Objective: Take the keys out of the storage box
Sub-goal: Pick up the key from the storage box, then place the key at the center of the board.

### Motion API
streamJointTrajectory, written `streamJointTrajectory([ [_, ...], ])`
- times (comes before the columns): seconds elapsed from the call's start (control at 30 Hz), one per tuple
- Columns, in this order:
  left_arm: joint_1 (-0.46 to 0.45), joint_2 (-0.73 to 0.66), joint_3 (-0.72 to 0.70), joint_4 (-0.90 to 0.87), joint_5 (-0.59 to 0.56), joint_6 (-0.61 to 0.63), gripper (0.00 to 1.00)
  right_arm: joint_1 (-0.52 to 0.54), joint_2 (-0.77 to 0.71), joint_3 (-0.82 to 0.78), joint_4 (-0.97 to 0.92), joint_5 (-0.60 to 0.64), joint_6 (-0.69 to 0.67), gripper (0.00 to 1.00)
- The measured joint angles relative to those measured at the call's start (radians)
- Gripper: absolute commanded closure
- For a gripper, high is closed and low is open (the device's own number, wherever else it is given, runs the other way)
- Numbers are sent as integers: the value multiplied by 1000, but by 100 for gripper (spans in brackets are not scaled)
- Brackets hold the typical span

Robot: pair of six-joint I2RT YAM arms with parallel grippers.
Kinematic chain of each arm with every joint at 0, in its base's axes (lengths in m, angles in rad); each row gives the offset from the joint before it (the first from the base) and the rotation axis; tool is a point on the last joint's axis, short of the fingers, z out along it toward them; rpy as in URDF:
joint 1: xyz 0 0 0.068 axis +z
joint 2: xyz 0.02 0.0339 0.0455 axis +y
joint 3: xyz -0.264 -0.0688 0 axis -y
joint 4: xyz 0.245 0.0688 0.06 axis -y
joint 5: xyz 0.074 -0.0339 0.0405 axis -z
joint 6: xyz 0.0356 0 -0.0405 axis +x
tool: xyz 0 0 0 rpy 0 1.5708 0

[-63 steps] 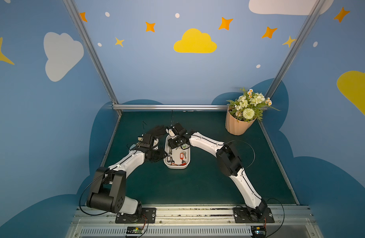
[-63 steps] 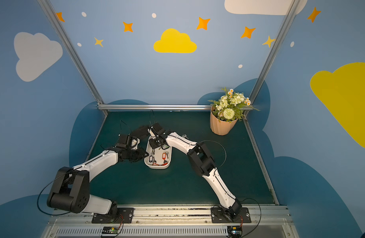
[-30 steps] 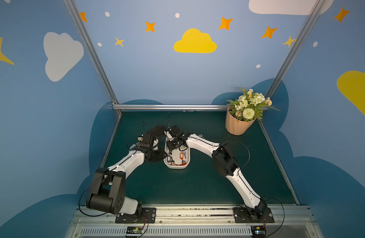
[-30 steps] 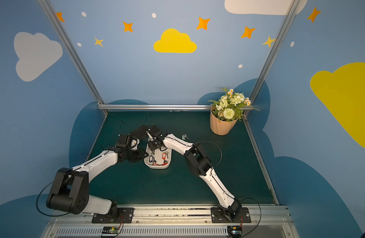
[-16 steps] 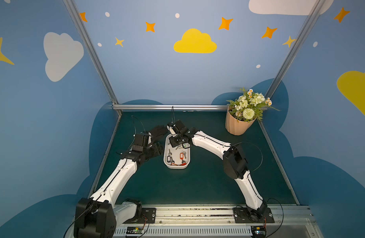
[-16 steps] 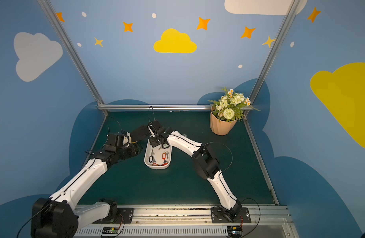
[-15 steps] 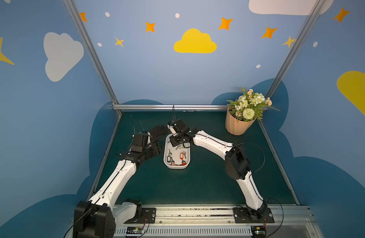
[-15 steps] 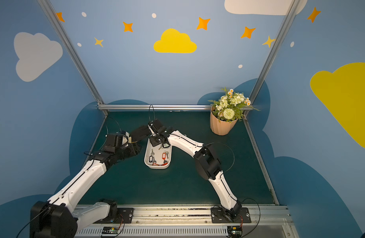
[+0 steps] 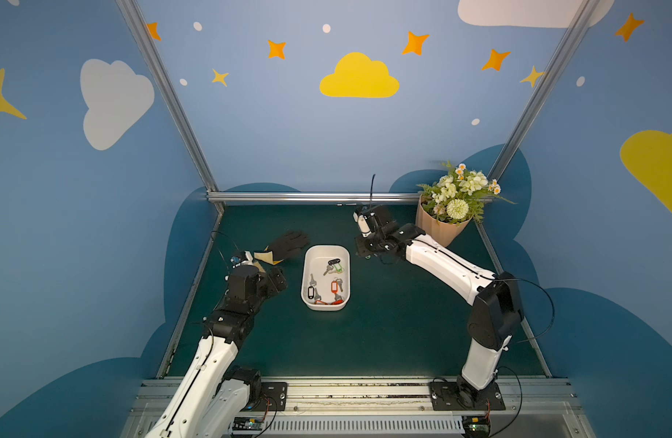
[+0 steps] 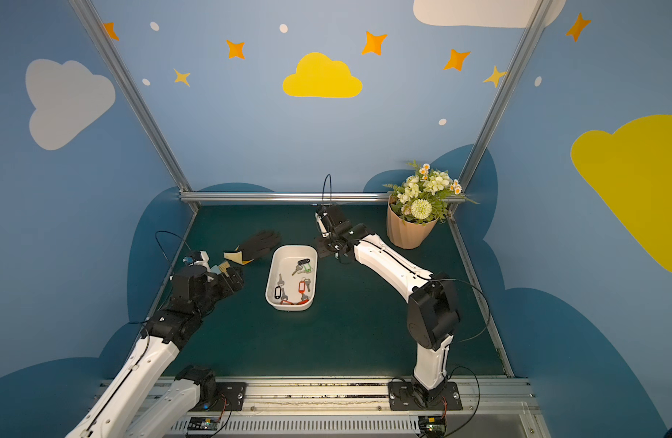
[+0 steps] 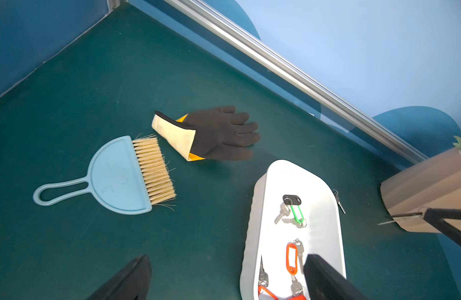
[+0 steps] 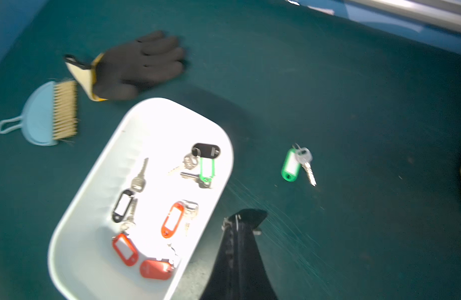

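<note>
1. Top views: the storage box point(image 9: 314, 261) sits at centre frame on the green mat point(image 9: 383, 333), and its whole opening shows in both top views. The keys point(image 9: 334, 286) lie on its floor. The left gripper point(image 9: 278, 278) hangs to the left of the box, apart from it. The right gripper point(image 9: 366, 251) hangs low just past the box's upper right corner. A black glove point(image 9: 289, 243) with a cream cuff lies just upper left of the box, not touching it. A peach flower pot point(image 9: 438, 231) stands at upper right, well apart from the box, beside the right arm. A pale blue brush point(image 10: 217, 268) is mostly hidden behind the left wrist.

2. Left wrist: the left fingers point(image 11: 132, 279) are spread wide and carry nothing. One finger covers the near end of the box and part of the keys there. The brush's bristles almost meet the glove's cuff, and both lie clear of the box. A single key point(image 11: 338, 200) shows on the mat just outside the box wall, on the pot's side.

3. Right wrist (blurred): the right fingers point(image 12: 239, 254) are pressed together over the mat beside the box wall. A metal glint shows at their tips; whether anything is pinched there cannot be told. A green-tagged key point(image 12: 297, 165) lies on the mat, apart from the box. Inside the box are two black tags, one green and three red.
</note>
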Motion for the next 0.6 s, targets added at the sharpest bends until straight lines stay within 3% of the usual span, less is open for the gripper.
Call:
streamJointTrajectory([
  [0.23,0,4,-10,6,-49,-16,1,-127,7,-84,-42,32,-18,100],
  [0.6,0,69,-1,5,-45,-16,1,-183,221,16,-86,142,-149,100],
])
